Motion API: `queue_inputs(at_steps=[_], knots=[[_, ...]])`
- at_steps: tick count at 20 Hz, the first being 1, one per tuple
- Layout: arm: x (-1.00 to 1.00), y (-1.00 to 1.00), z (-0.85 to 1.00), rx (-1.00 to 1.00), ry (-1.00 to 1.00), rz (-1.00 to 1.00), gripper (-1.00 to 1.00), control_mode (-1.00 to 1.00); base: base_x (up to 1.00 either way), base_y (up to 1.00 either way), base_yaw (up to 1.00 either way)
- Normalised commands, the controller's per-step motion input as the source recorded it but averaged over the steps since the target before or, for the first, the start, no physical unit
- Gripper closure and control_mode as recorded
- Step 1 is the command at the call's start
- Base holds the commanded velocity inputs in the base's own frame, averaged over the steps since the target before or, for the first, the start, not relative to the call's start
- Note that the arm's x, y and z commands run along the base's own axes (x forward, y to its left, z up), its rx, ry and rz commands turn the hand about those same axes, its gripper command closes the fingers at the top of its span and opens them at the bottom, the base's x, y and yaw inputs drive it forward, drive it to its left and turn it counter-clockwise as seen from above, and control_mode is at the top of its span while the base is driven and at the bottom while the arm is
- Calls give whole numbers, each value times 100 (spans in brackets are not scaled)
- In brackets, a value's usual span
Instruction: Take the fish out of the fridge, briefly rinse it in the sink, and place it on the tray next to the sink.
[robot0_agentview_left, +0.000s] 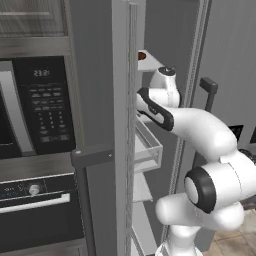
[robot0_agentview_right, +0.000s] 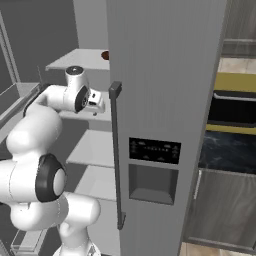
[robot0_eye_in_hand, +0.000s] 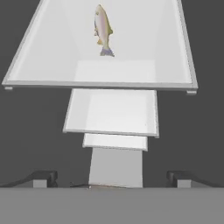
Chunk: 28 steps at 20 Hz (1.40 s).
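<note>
Where hand (robot0_eye_in_hand: 112, 178) points, fish (robot0_eye_in_hand: 103, 30) beyond.

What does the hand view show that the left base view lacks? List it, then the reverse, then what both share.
Hand view alone: the fish lying on the topmost white shelf, untouched, and the open gripper with its fingertips wide apart, empty, short of the fish.
Left base view alone: the black microwave, the oven below it, the clear door bin, and the white arm reaching into the fridge.
Both: the open fridge's white inner shelves.
</note>
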Motion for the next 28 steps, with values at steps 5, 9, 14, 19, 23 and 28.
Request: queue_inputs(at_steps=[5,9,14,19,23,28], knots=[[28,0,-17,-3,-1,0,-100,-100,0,0,0],[37,8,-16,-1,-6,0,-100,-100,0,0,0],[51,12,-1,0,-5,0,-100,-100,0,0,0],[66,25,0,0,0,0,-100,-100,0,0,0],[70,28,-2,0,0,0,-100,-100,0,0,0],[52,6,-22,0,0,0,-100,-100,0,0,0]])
